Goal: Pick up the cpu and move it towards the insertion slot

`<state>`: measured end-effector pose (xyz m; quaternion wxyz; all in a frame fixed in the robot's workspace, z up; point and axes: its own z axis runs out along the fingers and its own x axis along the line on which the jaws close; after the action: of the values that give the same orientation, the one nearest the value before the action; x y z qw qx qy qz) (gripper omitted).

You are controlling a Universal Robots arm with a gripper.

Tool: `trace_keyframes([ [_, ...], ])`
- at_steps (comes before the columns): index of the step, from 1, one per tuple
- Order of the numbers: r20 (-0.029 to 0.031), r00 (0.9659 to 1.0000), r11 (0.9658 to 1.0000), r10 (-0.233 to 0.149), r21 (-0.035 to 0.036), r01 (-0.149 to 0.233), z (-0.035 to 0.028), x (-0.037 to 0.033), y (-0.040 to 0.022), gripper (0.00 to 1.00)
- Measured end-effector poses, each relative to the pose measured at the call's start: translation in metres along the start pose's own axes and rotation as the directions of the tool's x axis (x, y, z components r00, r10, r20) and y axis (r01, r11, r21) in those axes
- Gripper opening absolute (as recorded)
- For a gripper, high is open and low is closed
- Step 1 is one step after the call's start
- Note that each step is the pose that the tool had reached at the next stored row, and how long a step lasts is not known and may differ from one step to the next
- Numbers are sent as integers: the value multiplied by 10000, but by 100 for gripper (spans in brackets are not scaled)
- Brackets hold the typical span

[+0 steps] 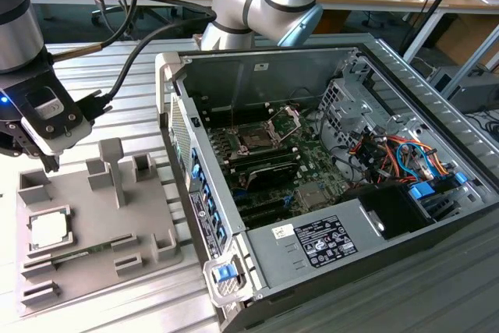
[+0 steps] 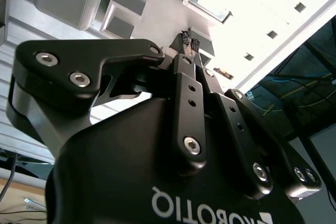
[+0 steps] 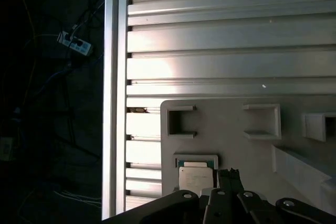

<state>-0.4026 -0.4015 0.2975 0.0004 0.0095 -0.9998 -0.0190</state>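
The cpu (image 1: 48, 228), a small pale silvery square, lies flat in a recess of the grey plastic tray (image 1: 132, 216) at the exterior view's left. My gripper (image 1: 52, 164) hangs above the tray's far corner, a short way beyond the cpu and apart from it. The first wrist view has the cpu (image 3: 195, 178) beside my gripper (image 3: 228, 173). In the second wrist view my gripper (image 2: 190, 42) is shut, tips together with nothing between them. The insertion slot (image 1: 257, 136), a silver-framed socket with a dark centre, sits on the green board inside the open computer case.
The open computer case (image 1: 265, 56) lies right of the tray, its near wall (image 1: 195, 185) between tray and socket. Upright grey posts (image 1: 113, 169) rise from the tray. A green memory stick (image 1: 78, 251) lies on the tray near the cpu. The slatted aluminium table (image 3: 226, 35) ends at an edge (image 3: 111, 93).
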Motion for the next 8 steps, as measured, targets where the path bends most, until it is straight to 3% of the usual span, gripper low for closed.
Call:
trace_keyframes([
  [8, 0, 10000, 10000, 0, 0, 0, 14, 0, -1, 11],
])
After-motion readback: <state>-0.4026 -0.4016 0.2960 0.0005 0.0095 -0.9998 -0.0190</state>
